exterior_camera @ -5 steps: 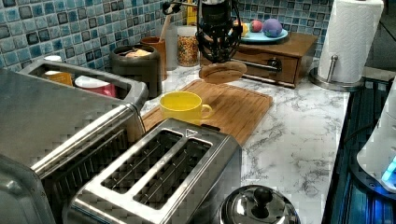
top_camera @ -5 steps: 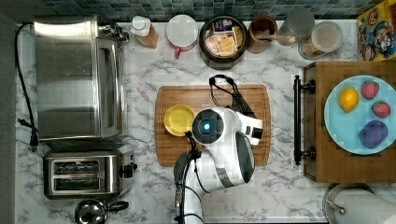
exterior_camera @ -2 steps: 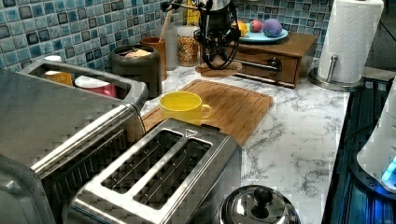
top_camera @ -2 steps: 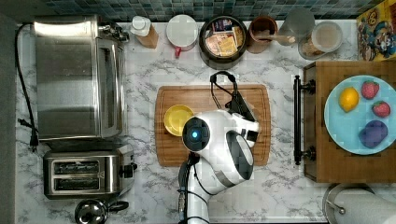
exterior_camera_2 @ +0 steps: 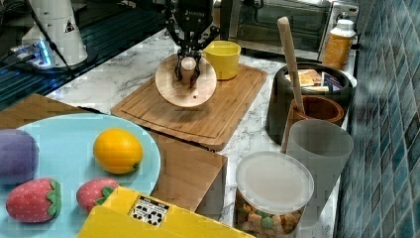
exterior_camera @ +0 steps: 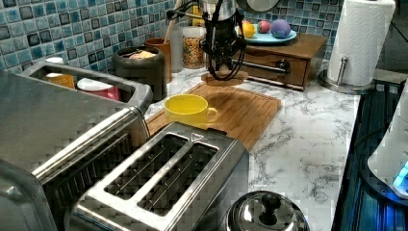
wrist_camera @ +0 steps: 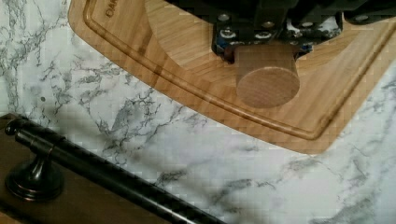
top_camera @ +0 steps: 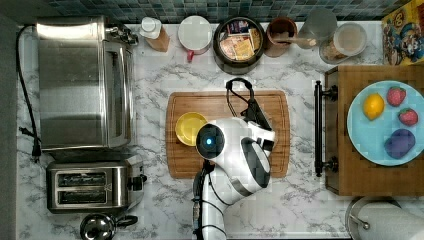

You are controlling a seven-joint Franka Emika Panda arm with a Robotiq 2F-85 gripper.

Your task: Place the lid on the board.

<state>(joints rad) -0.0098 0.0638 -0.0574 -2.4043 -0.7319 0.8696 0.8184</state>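
My gripper (exterior_camera_2: 187,67) is shut on the knob of the lid (exterior_camera_2: 171,89), a round light-brown wooden disc. The lid (exterior_camera: 224,77) hangs low over the far end of the board (exterior_camera: 245,108) in the left view, and I cannot tell whether the two touch. In the wrist view the knob (wrist_camera: 266,77) sits between my fingers, with the board (wrist_camera: 196,88) and its groove beneath. The arm covers the lid in the top view, over the right half of the board (top_camera: 220,102).
A yellow cup (top_camera: 189,128) stands on the board's left part in the top view. A brown wooden drawer box with a black handle and a blue fruit plate (top_camera: 382,135) lies to the top view's right. Jars (top_camera: 240,37) line the back. A toaster oven (top_camera: 82,82) and toaster (top_camera: 90,182) stand at the left.
The arm has shifted slightly over the board, still holding the lid by its knob. In the left view the lid sits a little lower and closer to the board.
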